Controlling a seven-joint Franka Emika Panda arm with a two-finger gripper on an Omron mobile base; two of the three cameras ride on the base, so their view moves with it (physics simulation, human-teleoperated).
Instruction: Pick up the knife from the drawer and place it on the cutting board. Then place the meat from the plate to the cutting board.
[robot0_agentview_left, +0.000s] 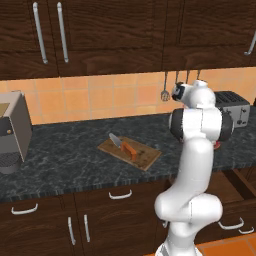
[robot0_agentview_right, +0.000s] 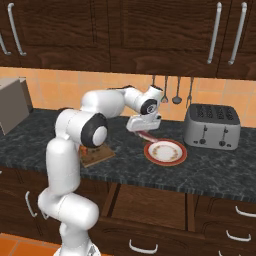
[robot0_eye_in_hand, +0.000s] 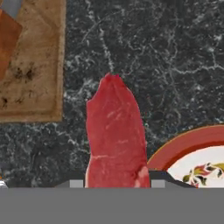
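Meat hangs clamped in the gripper, the reddish slab running up the middle of the hand view from between the two finger tips at the bottom edge, with dark marbled counter behind it. In the right base view the gripper sits at centre frame, just up and left of the plate, and a strip of the meat shows beneath it, lifted off the plate. The plate, white with a red rim, holds nothing that can be seen; its rim also curves into the lower right of the hand view.

Cutting board lies flat on the counter at centre of the left base view, with the knife resting on it, grey blade toward upper left, orange-red handle toward lower right. In the hand view the board occupies the upper left corner, well apart from the meat, and the knife handle shows at its left edge.

Drawer stands pulled out at the lower right of the left base view, partly hidden by the arm. A silver toaster sits on the counter right of the plate, with utensils hanging on the wall above.
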